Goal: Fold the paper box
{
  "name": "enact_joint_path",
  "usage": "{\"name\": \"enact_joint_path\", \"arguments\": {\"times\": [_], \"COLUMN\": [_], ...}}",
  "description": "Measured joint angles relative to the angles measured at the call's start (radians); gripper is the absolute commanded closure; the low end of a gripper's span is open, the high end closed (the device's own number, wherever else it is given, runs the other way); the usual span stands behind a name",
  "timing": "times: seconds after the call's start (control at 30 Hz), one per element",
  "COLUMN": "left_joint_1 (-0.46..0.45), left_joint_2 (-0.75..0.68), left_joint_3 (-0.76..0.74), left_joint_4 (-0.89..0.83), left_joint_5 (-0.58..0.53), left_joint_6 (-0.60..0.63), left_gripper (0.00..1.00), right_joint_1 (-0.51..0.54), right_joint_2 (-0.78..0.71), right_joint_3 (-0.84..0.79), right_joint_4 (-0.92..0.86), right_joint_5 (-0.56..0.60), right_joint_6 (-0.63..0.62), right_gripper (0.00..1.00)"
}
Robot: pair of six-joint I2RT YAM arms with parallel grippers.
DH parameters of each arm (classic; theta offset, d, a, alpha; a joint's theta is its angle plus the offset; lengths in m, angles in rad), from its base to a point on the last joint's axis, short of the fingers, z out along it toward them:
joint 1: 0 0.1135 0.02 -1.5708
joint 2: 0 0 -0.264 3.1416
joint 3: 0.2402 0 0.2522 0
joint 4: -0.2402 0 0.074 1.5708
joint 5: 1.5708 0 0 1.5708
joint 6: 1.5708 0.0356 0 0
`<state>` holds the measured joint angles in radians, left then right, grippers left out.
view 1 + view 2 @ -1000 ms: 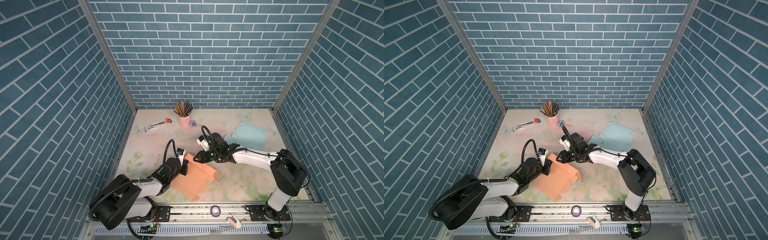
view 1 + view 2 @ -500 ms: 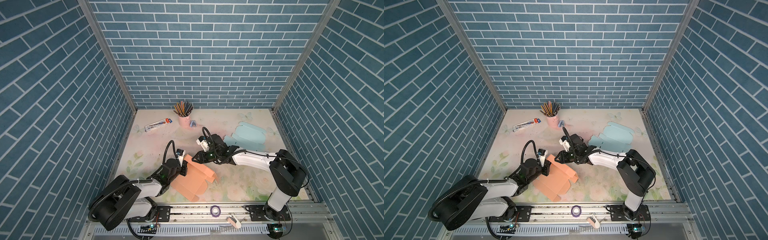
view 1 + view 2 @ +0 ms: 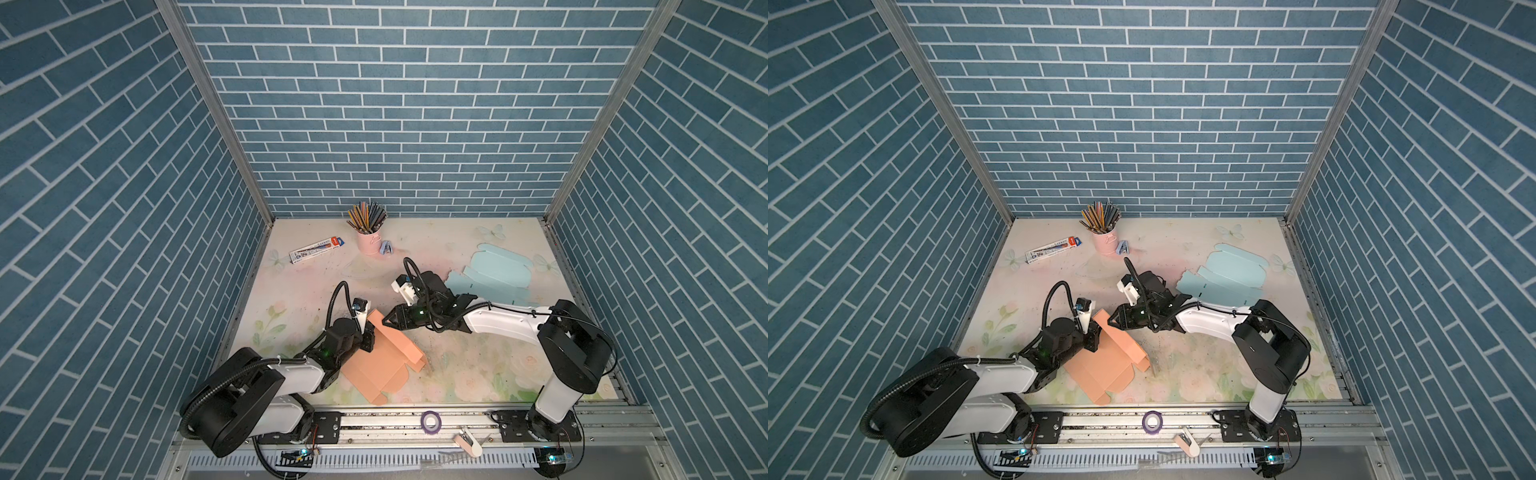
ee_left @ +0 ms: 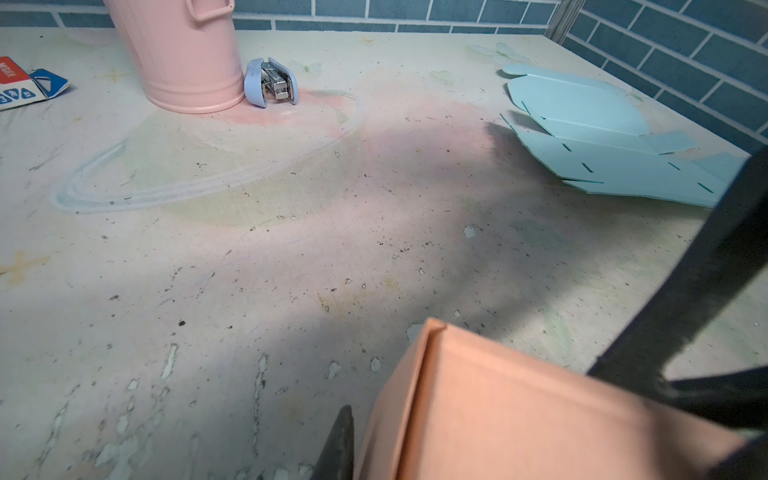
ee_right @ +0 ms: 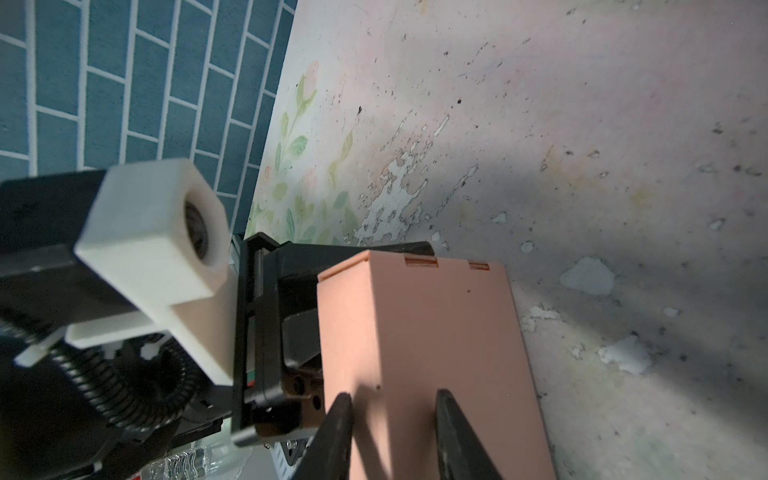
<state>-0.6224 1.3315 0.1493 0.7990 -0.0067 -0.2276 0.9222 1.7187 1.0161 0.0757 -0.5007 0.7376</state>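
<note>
Box, orange, lies on the table near the front edge, left of centre, between the two arms. Done, as read from both top views: one long wall on the far-right side stands up from the base. Two small tabs show at its end in the right wrist view, and the wall looks doubled over there, so I judge it folded and probably locked. Not done: the base panel and the near flaps lie flat, no second long wall is raised, no end walls are up, and the lid is not closed. Estimate: roughly a quarter through. Left claw sits at the left end of the raised wall, nearly closed, and appears to pinch the paper edge. One finger shows just beside the wall; the other is hidden behind the paper. Right claw reaches in from the right, fingers partly apart with nothing between them, tips over the face of the same wall. Whether it touches cannot be told. Blue blank lies flat at far right, untouched.
</note>
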Motion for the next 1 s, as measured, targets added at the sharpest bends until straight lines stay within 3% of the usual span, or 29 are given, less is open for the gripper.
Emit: {"name": "enact_joint_path", "arguments": {"times": [0.5,0.67,0.83,1.0], "left_joint_1": [-0.005,-0.005,-0.008,-0.01], "left_joint_2": [0.08,0.073,0.058,0.049], "left_joint_3": [-0.011,-0.012,-0.018,-0.02], "left_joint_4": [0.095,0.088,0.079,0.072], "left_joint_5": [-0.001,-0.004,-0.004,-0.011], "left_joint_6": [0.004,0.0,-0.004,-0.005], "left_gripper": [0.86,0.79,0.78,0.83], "right_joint_1": [0.002,0.002,0.006,0.006], "right_joint_2": [0.0,0.0,0.0,-0.001], "right_joint_3": [0.0,0.0,0.0,0.0], "right_joint_4": [0.011,0.012,0.007,0.006], "right_joint_5": [0.022,0.024,0.019,0.019], "right_joint_6": [0.017,0.018,0.018,0.017], "right_gripper": [0.67,0.67,0.68,0.68]}}
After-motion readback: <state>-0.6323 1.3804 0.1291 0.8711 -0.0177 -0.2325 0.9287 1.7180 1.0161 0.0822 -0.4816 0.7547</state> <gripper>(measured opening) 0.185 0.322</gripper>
